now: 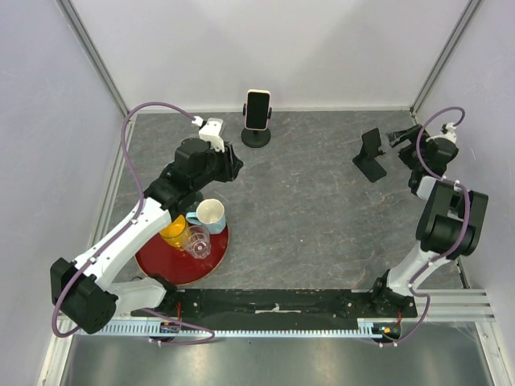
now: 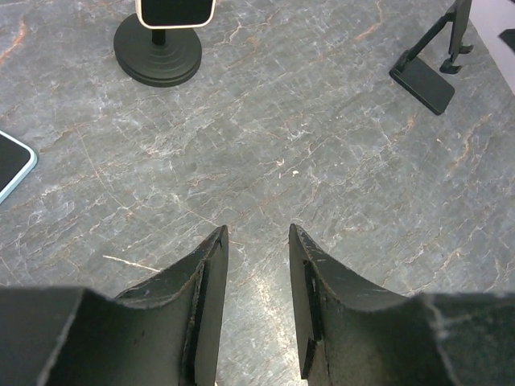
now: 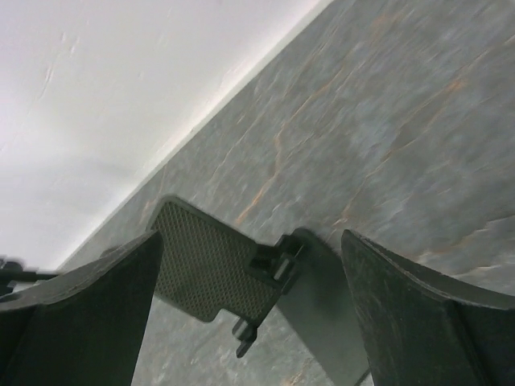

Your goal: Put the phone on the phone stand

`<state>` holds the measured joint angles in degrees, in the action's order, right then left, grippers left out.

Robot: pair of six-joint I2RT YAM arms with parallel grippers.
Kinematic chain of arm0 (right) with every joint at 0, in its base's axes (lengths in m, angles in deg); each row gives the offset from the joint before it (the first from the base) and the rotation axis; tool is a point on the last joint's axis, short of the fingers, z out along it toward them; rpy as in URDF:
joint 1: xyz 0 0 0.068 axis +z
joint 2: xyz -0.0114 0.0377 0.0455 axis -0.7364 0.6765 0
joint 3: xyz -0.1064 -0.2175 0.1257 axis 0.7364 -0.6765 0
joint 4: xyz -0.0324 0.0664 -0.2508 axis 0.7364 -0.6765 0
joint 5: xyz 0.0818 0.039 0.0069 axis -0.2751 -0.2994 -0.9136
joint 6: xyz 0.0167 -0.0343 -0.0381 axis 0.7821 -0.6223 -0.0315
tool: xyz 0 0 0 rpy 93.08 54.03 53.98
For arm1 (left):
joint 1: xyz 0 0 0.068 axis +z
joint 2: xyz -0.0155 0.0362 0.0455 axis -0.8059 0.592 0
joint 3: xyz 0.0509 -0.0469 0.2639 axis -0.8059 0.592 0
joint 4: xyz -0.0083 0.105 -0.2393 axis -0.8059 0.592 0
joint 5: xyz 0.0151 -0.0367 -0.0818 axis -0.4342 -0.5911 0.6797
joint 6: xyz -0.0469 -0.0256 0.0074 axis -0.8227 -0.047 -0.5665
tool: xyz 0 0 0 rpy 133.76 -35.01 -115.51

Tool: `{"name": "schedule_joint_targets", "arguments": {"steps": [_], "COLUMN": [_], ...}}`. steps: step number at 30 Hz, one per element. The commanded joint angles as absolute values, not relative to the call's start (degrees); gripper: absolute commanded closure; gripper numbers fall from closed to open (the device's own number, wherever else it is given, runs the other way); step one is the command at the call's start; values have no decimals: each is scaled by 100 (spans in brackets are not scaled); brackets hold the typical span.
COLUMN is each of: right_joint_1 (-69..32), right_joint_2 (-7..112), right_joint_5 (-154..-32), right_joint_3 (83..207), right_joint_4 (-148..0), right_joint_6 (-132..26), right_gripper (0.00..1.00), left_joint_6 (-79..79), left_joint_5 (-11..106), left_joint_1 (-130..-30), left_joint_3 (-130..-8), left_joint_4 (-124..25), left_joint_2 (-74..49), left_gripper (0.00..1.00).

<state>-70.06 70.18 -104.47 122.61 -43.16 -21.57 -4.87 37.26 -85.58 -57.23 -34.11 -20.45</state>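
A cream-edged phone [image 1: 257, 108] stands on a round-based black stand [image 1: 257, 137] at the back; it also shows in the left wrist view [image 2: 175, 11]. A second phone with a teal edge [image 2: 11, 165] lies flat on the table at the left edge of the left wrist view; in the top view my left arm hides it. A black folding stand [image 1: 370, 156] sits empty at the right, also in both wrist views [image 2: 426, 76] [image 3: 216, 264]. My left gripper [image 1: 233, 165] [image 2: 257, 235] is open and empty above bare table. My right gripper [image 1: 400, 137] [image 3: 251, 239] is open, just to the right of the folding stand.
A red plate [image 1: 173, 269] holding a white-and-blue mug [image 1: 209, 214], a clear glass [image 1: 198, 240] and a yellow cup [image 1: 172, 228] sits at the front left, under my left arm. White walls close in the back and sides.
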Motion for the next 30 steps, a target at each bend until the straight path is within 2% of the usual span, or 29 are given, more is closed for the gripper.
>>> {"name": "schedule_joint_targets", "arguments": {"steps": [1, 7, 13, 16, 22, 25, 30], "right_joint_1": [-6958, -6905, -6449, -6185, -5912, -5920, -5929], "right_joint_2": [7737, 8311, 8241, 8022, 7406, 7239, 6922], "right_joint_5": [-12210, -12563, -12326, -11975, -10473, -10015, -9988], "right_joint_3": [12466, 12836, 12932, 12984, 13274, 13336, 13161], "right_joint_4": [-2550, -2047, -2836, -3562, -5418, -5912, -5712], "right_joint_6": [-1312, -959, -1275, -1494, -2899, -3173, -2936], "right_gripper": [2, 2, 2, 2, 2, 2, 2], "left_joint_6": [-648, -622, -648, -640, -648, -648, -675], "left_joint_5": [3786, 3820, 3908, 3917, 3917, 3908, 4049], "left_joint_1": [-8534, -8525, -8472, -8464, -8464, -8464, -8455], "left_joint_3": [-5791, -5870, -5896, -5905, -5905, -5914, -5923], "left_joint_4": [-3578, -3508, -3491, -3473, -3455, -3455, -3456], "left_joint_2": [-1953, -1795, -1786, -1812, -1865, -1847, -1803], "left_gripper": [58, 58, 58, 58, 58, 58, 58]}}
